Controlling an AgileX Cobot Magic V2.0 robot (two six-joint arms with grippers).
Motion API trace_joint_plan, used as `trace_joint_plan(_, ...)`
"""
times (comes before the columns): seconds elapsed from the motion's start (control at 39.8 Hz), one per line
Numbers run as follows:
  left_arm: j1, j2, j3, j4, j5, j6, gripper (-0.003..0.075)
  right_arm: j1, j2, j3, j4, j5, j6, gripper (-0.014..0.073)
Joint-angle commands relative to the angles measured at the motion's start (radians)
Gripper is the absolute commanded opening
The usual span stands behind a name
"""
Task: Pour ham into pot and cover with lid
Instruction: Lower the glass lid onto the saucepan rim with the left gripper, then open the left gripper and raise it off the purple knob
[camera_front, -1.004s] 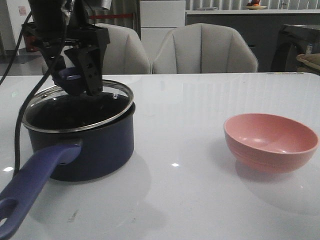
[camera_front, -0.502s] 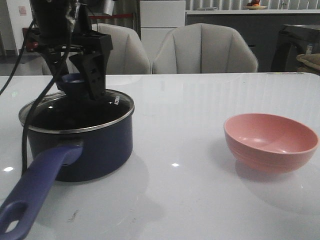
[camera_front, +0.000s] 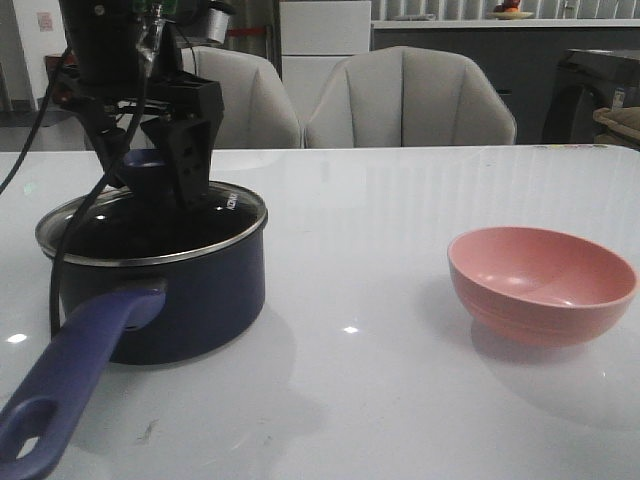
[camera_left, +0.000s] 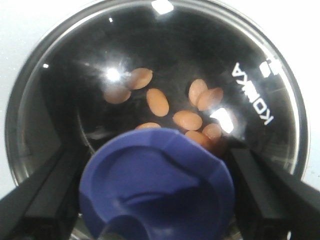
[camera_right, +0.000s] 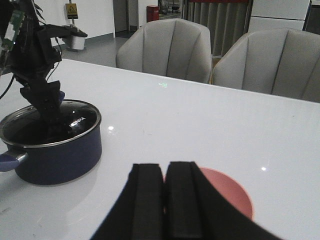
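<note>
Across the white table (camera_front: 400, 400), the largest thing is the pot (camera_front: 165, 290), dark navy, standing on the robot's left side with its long purple-blue handle (camera_front: 70, 380) reaching toward the near edge. Well apart from it, on the right side, sits the pink bowl (camera_front: 540, 283), upright and showing only its bare inside. Two pale chairs (camera_front: 410, 95) stand behind the far edge.

On the pot lies the lid (camera_front: 215, 215), its steel rim level and seated all round on the pot's rim. The left gripper (camera_front: 150, 170) hangs directly above it; in the left wrist view its black fingers (camera_left: 272, 187) sit right against either side of the purple-blue knob (camera_left: 157, 185), with no clear gap visible on each side, so the jaws are closed and holding it.

The right gripper (camera_right: 165, 200) is held above the table near the bowl, its two pads pressed together with nothing between them.

Smallest is the ham (camera_left: 187, 120): orange-pink chunks lying scattered on the pot's dark floor, seen through the glass.
</note>
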Motion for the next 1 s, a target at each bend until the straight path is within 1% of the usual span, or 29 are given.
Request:
trace_joint_plan(0.0, 0.0, -0.053, -0.034, -0.006, 0.061, -0.009, 0.0615, 0.001, 0.005, -0.026, 0.003, -0.059, -0.008, 0.0132)
trace_joint_plan(0.1, 0.0, -0.053, -0.062, -0.006, 0.061, -0.014, 0.0642, 0.001, 0.005, -0.026, 0.003, -0.059, -0.008, 0.0132)
trace_joint_plan(0.28, 0.0, -0.055, -0.119, -0.006, 0.061, -0.014, 0.064, 0.001, 0.005, -0.026, 0.003, -0.059, -0.008, 0.0132)
trace_joint_plan(0.43, 0.0, -0.081, -0.126, 0.003, 0.061, -0.014, 0.064, 0.001, 0.005, -0.026, 0.003, -0.059, -0.008, 0.0132)
trace_joint_plan(0.6, 0.038, -0.132, -0.118, 0.008, 0.061, -0.066, 0.064, 0.001, 0.005, -0.026, 0.003, -0.059, -0.008, 0.0132)
trace_joint_plan(0.8, 0.138, -0.251, -0.016, -0.001, 0.061, -0.067, 0.0638, 0.001, 0.005, -0.026, 0.003, -0.059, -0.008, 0.0132)
trace_joint_plan(0.98, 0.249, -0.409, 0.136, -0.006, 0.002, -0.067, 0.0638, 0.001, 0.005, -0.026, 0.003, -0.059, -0.008, 0.0132)
